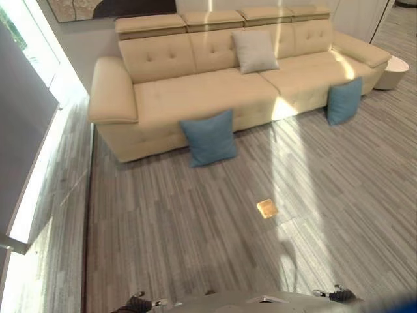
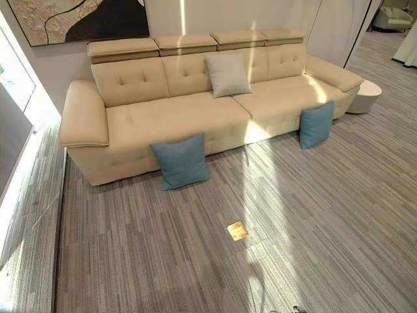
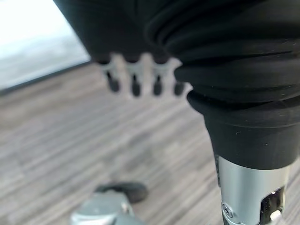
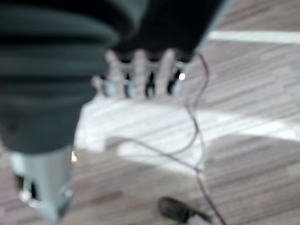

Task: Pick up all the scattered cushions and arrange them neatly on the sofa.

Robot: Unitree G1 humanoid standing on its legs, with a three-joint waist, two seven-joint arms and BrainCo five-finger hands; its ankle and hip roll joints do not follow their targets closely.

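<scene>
A blue cushion (image 2: 180, 161) leans on the sofa (image 2: 163, 117) front on the floor (image 2: 163, 248), a grey cushion (image 2: 227, 74) rests on the seat, and another blue one (image 2: 316, 124) leans at right. No writing is readable. Left hand (image 3: 136, 75) and right hand (image 4: 140, 75) hang over the floor, fingers relaxed and empty.

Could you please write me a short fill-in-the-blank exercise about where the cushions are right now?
1. The grey cushion leans against the sofa's ____.
2. The number of blue cushions on the floor is ____.
3. The blue cushion near the sofa's middle rests against the sofa's ____.
4. Both hands, left hand and right hand, hold ____.

Missing words: backrest; two; front; nothing
</scene>
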